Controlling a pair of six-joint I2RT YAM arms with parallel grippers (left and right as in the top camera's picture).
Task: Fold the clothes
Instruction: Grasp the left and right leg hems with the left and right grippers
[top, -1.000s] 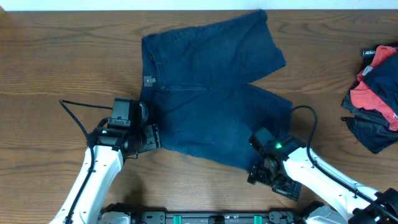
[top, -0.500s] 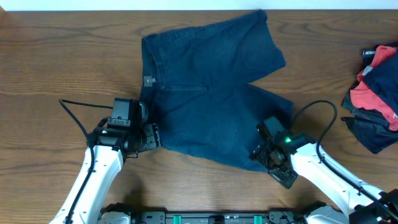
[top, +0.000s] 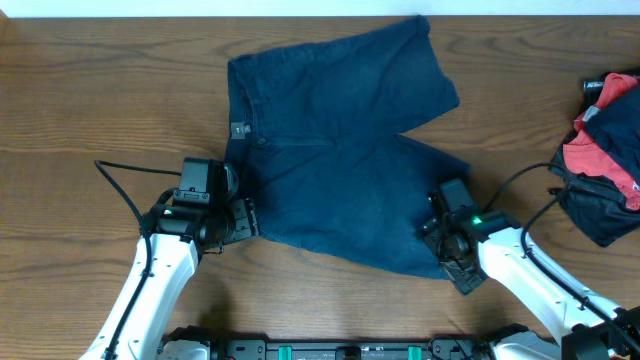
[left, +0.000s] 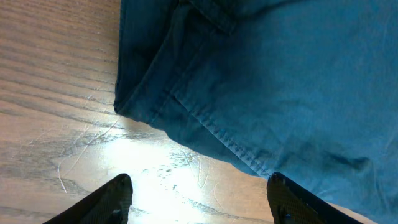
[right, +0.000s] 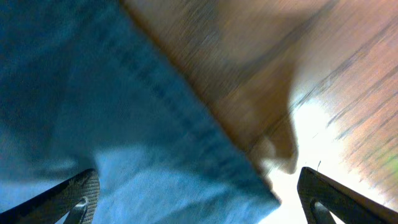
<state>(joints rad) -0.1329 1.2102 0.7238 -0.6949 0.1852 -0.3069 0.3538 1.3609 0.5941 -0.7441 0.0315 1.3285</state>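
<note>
Both arms same build: left arm (top: 160, 275) and right arm (top: 530, 285) have white rounded link shells and black wrist blocks. Thin black cable (top: 135, 167) off left wrist, second cable (top: 520, 178) off right. Green LED (top: 478, 220) on right wrist. Left fingertips (left: 112, 200) and right fingertips (right: 78, 198) are dark and rounded.

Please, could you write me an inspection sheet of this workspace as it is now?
Surface: brown wooden table.
Job's things: dark navy shorts, spread flat, not folded.
Clutter: pile of red and dark clothes at the right edge.
Grippers: left gripper open at the shorts' edge; right gripper open over a leg hem; neither holds anything.
Cables: black left cable and right cable, looping off the arms.
Surroundings: pale strip along the far edge.
</note>
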